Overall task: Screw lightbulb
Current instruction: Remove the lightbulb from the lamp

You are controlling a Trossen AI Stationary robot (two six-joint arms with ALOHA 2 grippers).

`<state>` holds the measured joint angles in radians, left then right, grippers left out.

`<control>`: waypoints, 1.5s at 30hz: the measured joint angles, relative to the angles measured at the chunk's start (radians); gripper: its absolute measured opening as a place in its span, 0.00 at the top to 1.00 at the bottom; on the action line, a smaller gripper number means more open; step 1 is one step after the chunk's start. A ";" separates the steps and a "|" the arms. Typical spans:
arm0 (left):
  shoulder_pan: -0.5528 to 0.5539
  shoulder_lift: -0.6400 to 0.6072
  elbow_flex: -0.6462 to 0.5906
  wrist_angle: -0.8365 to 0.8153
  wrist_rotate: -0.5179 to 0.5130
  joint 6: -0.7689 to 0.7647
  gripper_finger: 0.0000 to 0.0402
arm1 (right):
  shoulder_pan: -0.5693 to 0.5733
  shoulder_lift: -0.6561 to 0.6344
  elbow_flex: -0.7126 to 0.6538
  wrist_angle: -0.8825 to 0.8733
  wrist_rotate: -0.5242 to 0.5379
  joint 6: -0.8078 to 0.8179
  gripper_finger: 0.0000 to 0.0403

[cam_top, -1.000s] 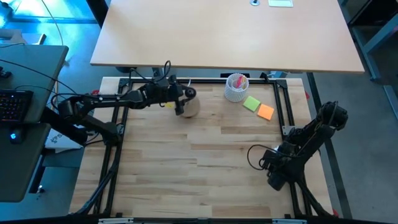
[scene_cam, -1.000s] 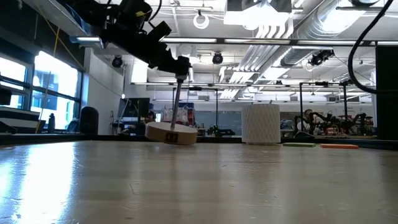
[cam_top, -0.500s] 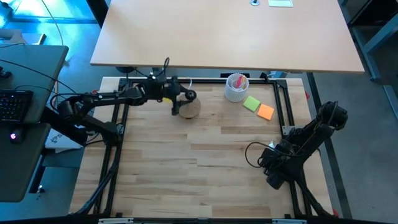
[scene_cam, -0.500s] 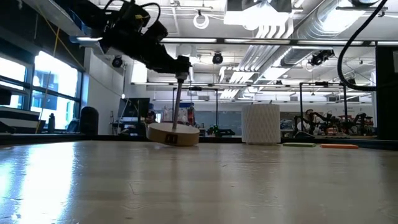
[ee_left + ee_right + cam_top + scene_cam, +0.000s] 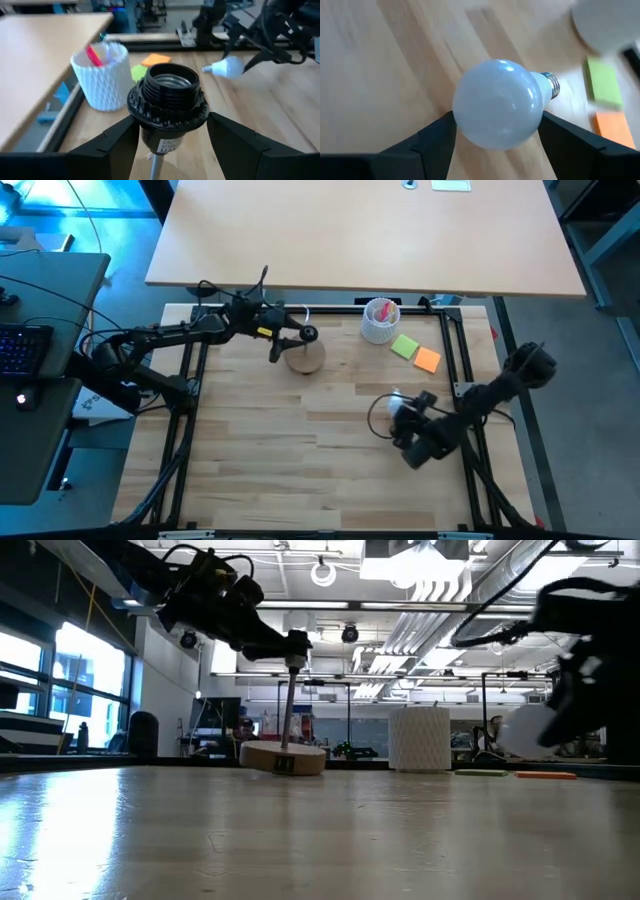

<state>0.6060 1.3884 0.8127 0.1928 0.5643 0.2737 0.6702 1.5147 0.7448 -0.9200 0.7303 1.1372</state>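
While the high view shows only a pale speck at the right gripper (image 5: 398, 402), the right wrist view shows the one lightbulb (image 5: 499, 104) clamped by its rounded glass between both fingers (image 5: 432, 141), screw base pointing away over bare wood. The left wrist view alone looks into the black socket (image 5: 168, 97), threaded and hollow, which the left gripper (image 5: 170, 131) straddles without gripping atop a thin rod. The low view shows that rod rising from the wooden disc (image 5: 283, 756) at the table's far side. One white perforated cup (image 5: 380, 321) holds pink contents, with two sticky notes (image 5: 416, 353), green and orange, beside it.
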 joint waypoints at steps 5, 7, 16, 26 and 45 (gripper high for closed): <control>0.001 0.000 0.002 -0.057 -0.023 -0.013 0.43 | -0.140 0.005 0.000 0.212 0.092 -0.294 0.34; 0.001 0.000 0.002 -0.073 -0.024 -0.046 0.43 | -0.184 0.005 0.000 0.281 0.137 -0.385 0.34; 0.004 0.002 0.001 -0.042 -0.042 -0.138 0.40 | -0.298 0.005 0.000 0.532 0.184 -0.602 0.34; 0.048 -0.062 0.000 -0.056 -0.152 -0.117 0.29 | -0.352 0.005 0.000 0.611 0.150 -0.707 0.34; -0.035 -0.369 -0.160 -0.208 -0.426 -0.217 0.28 | -0.614 0.151 -0.126 1.120 -0.173 -1.049 0.34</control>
<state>0.5713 1.0195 0.6528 -0.0150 0.1386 0.0566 0.0557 1.6654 0.6189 0.1996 0.5570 0.0886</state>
